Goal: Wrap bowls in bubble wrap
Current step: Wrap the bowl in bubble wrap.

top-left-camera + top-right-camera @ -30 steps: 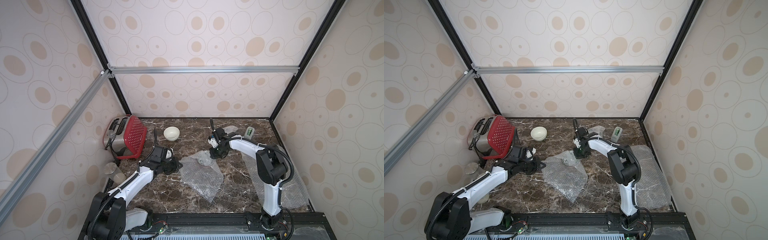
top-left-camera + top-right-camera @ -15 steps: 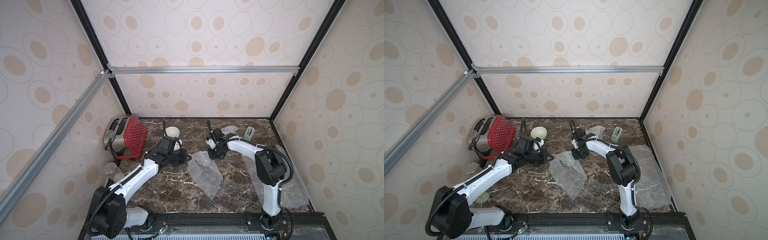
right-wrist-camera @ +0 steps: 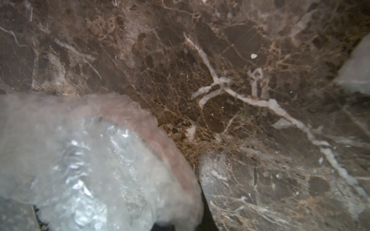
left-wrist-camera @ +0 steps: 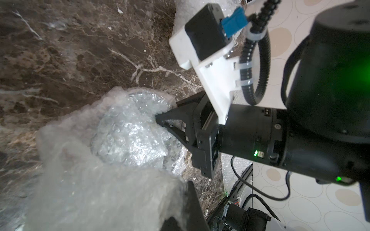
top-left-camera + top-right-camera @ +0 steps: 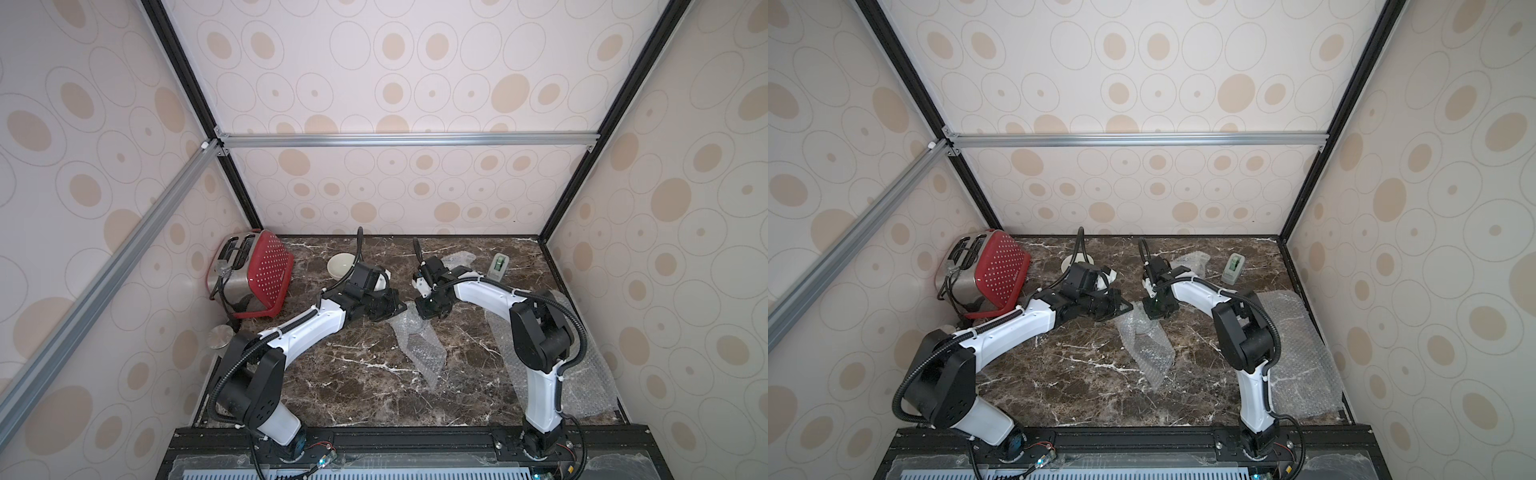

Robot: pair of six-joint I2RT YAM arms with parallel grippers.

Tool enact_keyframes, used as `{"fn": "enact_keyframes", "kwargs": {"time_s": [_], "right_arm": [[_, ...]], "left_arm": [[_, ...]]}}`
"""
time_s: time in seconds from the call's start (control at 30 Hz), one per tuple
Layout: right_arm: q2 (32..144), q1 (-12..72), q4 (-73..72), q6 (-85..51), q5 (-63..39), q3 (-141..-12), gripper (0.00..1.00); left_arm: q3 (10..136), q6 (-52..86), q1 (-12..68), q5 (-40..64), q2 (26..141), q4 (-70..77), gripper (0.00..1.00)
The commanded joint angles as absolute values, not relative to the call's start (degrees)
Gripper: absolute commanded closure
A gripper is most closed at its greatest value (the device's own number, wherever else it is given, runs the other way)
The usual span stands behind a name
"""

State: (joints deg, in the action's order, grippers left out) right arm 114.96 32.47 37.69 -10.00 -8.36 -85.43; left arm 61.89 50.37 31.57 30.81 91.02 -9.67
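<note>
On the near right of the marble bench (image 5: 332, 374), a flat sheet of bubble wrap (image 5: 590, 374) lies beside the right arm (image 5: 536, 332). Mid-bench, a second bubble wrap sheet (image 5: 419, 349) trails forward from a round bundle (image 4: 128, 136) where both arms meet. The jaws of the left arm (image 5: 307, 332) are together, pinching this sheet's edge. The right arm's jaws press on the bundle; I cannot tell whether they grip it. Just behind the left wrist sits a bare cream bowl (image 5: 340, 266). A red toaster (image 5: 249, 278) and a tape dispenser (image 5: 500, 266) stand farther back.

Three bubble wrap sheets (image 5: 422, 349) (image 5: 590, 386) (image 5: 459, 259), one visible bowl (image 5: 340, 266), one toaster (image 5: 249, 274), one tape dispenser (image 5: 500, 266), two arms (image 5: 307, 332) (image 5: 490, 291).
</note>
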Motion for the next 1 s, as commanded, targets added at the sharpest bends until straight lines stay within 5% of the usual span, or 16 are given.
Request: {"fn": "enact_keyframes", "kwargs": {"time_s": [0.0,0.97], "right_arm": [[114.1,32.8,38.0,-9.4,-7.4,-84.1,0.93],[112.7,31.7,36.1,-9.8,-12.5,-83.3,0.89]], "left_arm": [[66.0,51.2,32.2,31.0,94.3,-6.2,0.94],[69.8,51.2,35.7,32.1,120.5,-0.3,0.89]]}}
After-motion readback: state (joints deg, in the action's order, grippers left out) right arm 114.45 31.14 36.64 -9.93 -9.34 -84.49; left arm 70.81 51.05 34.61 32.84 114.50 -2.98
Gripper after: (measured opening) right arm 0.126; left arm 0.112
